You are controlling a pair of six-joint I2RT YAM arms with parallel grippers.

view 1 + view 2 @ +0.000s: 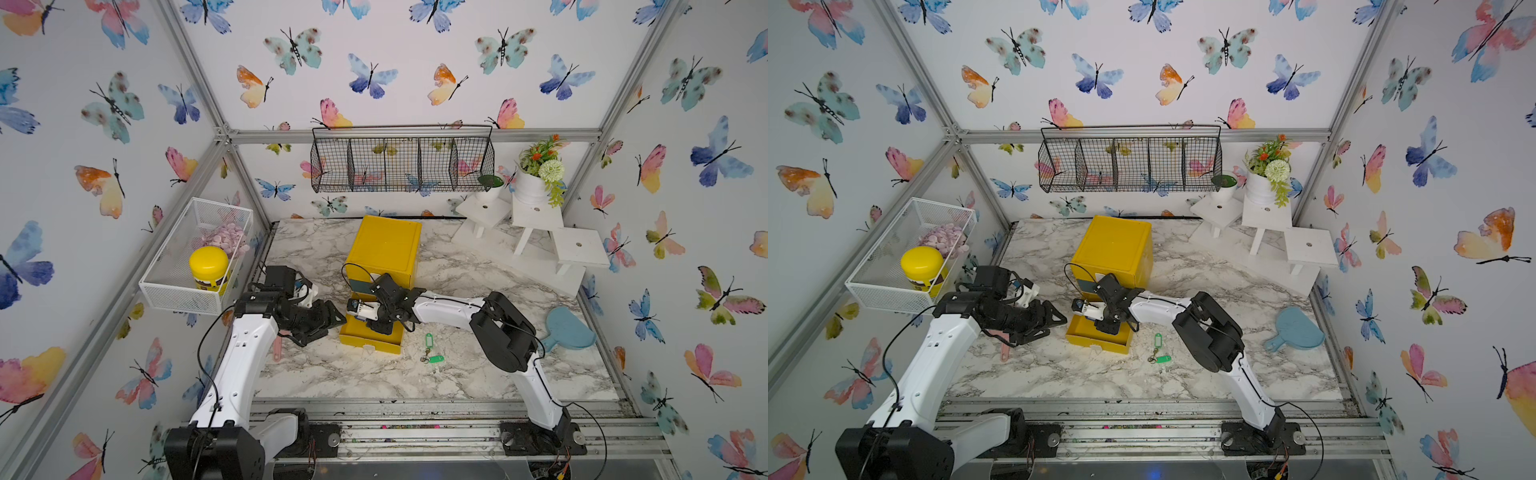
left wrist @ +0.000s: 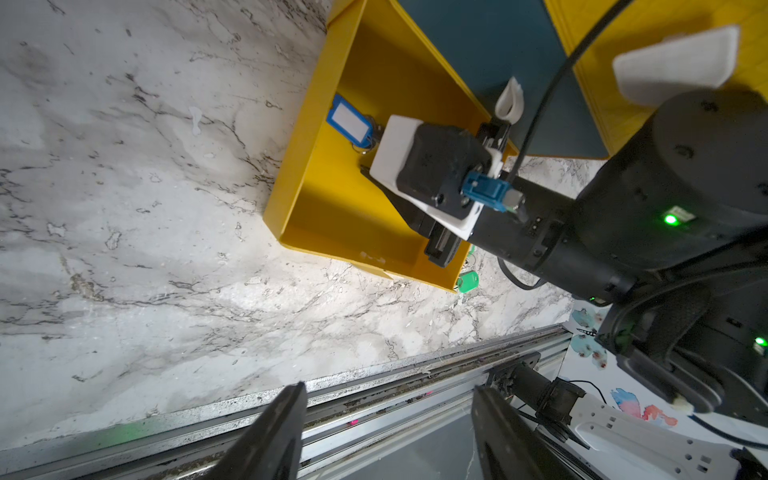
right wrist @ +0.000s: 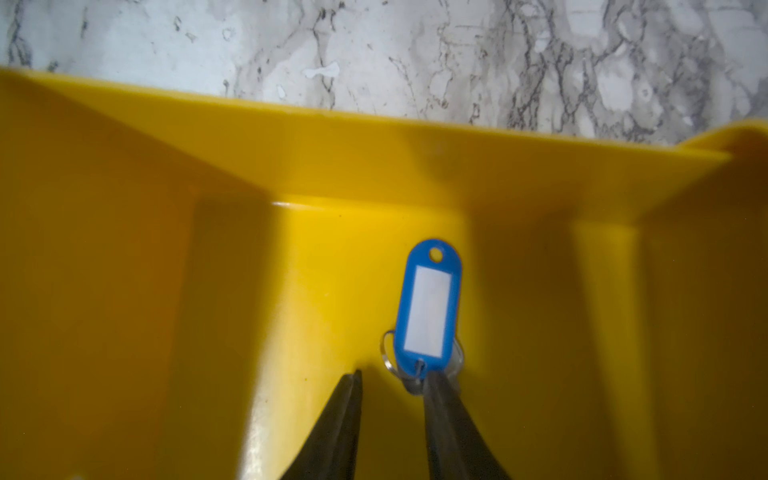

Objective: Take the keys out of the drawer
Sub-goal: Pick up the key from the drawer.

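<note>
Down in the open yellow drawer we have the right pincer, jaws a narrow gap apart and clamping nothing: bare drawer floor shows between the tips. One fingertip is touching the metal ring of the blue-tagged keys. The blue tag lies flat on the drawer floor just ahead of that tip, white label up, its far end pointing at the drawer wall. So that bunch is in the drawer, touched but not gripped. Past the wall ahead of the pincer runs the marble counter. Behind the pincer, outside the drawer near its front corner, the green-tagged keys lie on the counter, two green tags on one ring, clear in both top views. Across the drawer from it, the left pincer is beside the drawer, its two fingers spread wide with nothing between them. Farthest off, the drawer stands open at the foot of the yellow cabinet.
</note>
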